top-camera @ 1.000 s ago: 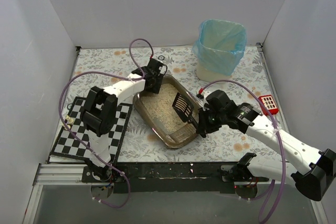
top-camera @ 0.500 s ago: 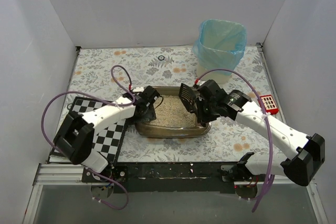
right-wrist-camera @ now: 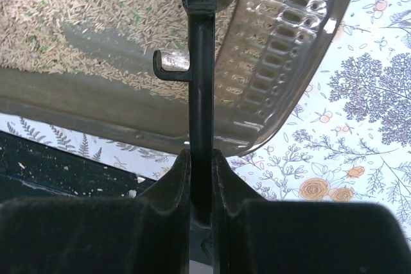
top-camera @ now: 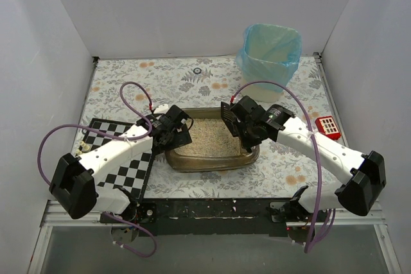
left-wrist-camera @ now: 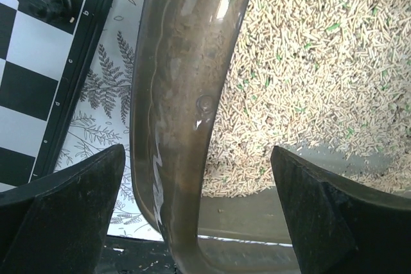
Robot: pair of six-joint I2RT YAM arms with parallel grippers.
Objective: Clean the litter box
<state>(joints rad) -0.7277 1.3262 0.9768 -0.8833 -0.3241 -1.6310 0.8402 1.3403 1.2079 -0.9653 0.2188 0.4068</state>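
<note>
While the litter box (top-camera: 212,167) sits central on the table (top-camera: 128,80) between the arms, left jaws stand spread astride its left rim. Right jaws pinch the scoop (top-camera: 227,116) by its handle, over the right end. Scooping step, seemingly. Next: steady the box, dig the scoop into the litter.

I see a floral-print surface (top-camera: 128,81). On it, the litter box (top-camera: 212,163) sits mid-surface, just beside a checkered board (top-camera: 144,170) on its left. A blue-bagged bin (top-camera: 270,56) stands far right, a small ring (top-camera: 197,70) lies at the far edge, and a red tag (top-camera: 328,125) lies right.
</note>
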